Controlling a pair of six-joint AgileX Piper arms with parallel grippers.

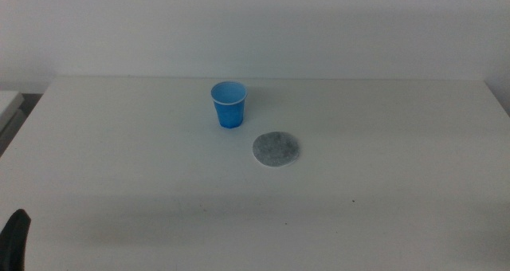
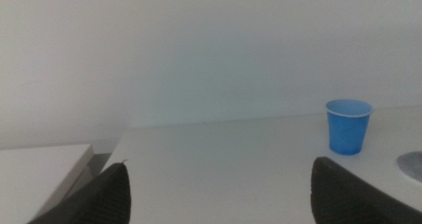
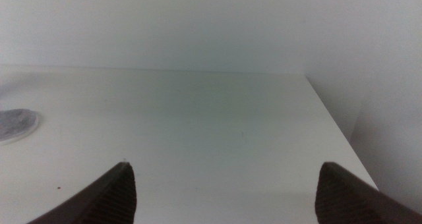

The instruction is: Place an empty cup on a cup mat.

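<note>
Cup upright on table, far of centre. Mat flat, just near-right of cup, not touching. Left gripper at near-left corner, jaws wide, empty. Right gripper near right edge, jaws wide, empty.

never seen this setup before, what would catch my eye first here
The bright blue cup stands upright near the middle of the white table, the only strong colour. Just beside it, nearer the camera and apart from it, lies the flat grey cup mat. Both claws wait open and empty, the left claw facing the cup.
</note>
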